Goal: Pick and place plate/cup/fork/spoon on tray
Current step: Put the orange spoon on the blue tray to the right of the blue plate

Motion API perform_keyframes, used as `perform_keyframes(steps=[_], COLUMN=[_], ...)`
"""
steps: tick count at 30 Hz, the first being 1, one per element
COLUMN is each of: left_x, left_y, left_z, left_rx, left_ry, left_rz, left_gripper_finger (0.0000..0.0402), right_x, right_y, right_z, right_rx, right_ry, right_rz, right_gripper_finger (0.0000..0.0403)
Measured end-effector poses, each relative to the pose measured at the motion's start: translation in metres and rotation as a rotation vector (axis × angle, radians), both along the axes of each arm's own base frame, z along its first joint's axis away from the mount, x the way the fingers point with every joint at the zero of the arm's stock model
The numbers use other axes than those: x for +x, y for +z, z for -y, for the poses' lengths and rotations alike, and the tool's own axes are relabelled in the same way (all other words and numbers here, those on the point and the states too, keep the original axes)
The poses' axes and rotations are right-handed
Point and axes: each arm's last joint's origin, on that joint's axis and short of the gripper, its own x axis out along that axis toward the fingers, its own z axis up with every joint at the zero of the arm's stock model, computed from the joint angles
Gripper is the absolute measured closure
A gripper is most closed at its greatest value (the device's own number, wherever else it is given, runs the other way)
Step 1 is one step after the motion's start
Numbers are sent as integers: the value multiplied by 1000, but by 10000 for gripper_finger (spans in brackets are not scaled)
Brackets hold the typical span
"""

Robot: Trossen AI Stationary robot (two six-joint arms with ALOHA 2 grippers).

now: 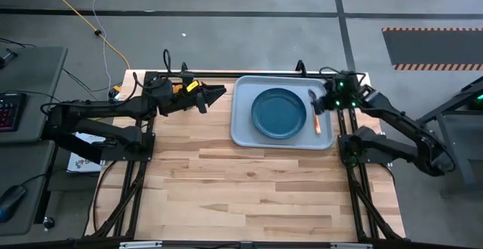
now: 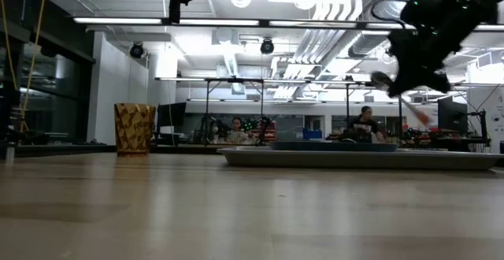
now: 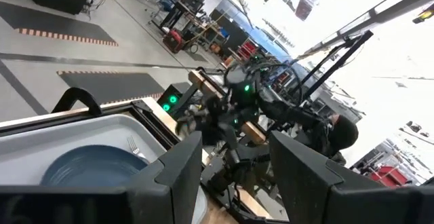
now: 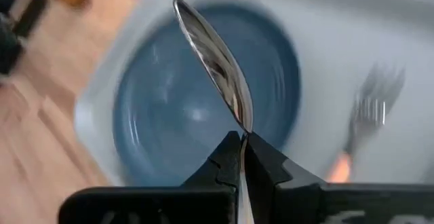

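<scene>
Right wrist view shows the right tool clamped on the spoon, bowl pointing out over the plate in the tray; fork lies beside the plate. Left tool waits open, left of the tray.

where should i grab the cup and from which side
Take the cup across its side wall, coming in level from the side: it stands upright on the table, open mouth up. The left gripper, jaws open, looks nearer.
</scene>
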Motion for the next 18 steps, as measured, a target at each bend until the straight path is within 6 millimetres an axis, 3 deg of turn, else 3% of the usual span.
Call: perform_keyframes(steps=[4,10,13,18], left_x=[0,0,0,0], left_y=[1,3,3,3], left_z=[0,0,0,0], left_rx=[3,6,6,7], left_ry=[0,0,-1,-4], left_rz=[15,28,31,33], left_gripper_finger=[240,240,240,240], right_x=[-6,-7,-6,-10], right_y=[-18,-68,-80,-86], right_z=[-10,-12,-10,-5], right_rx=[116,287,300,294], right_ry=[-51,-187,-284,-355], right_rz=[49,142,202,154], right_gripper_finger=[403,403,403,403])
